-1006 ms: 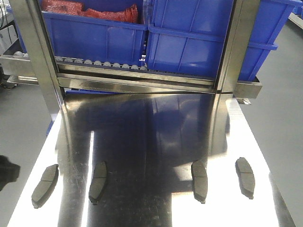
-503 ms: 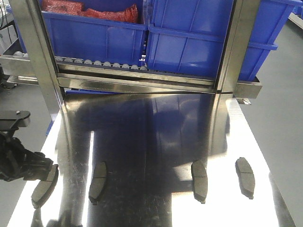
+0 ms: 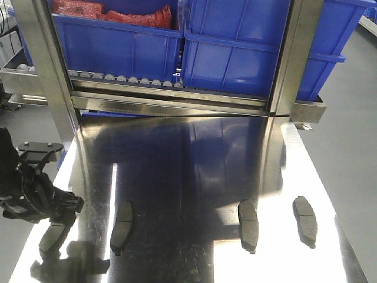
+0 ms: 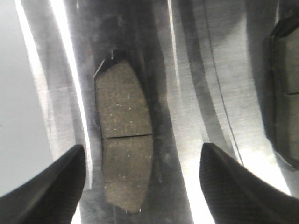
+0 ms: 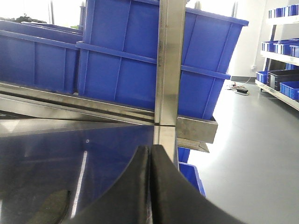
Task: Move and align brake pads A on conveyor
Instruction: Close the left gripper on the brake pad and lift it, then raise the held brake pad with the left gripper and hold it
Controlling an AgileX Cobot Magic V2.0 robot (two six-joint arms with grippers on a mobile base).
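text: none legible in any view | blue bins (image 3: 118,47): no label readable | pads (image 4: 124,135): no marking readable | steel frame (image 3: 294,59): no sign readable

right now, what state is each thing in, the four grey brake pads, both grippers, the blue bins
far-left grey grooved brake pad: flat on the shiny steel tabletop, friction face up, ungripped
three other grey brake pads: flat on the tabletop, apart, untouched
black left gripper: open, straddling the far-left pad
black right gripper: shut, nothing held
left blue plastic bin: holding red packets
right blue plastic bin: contents hidden
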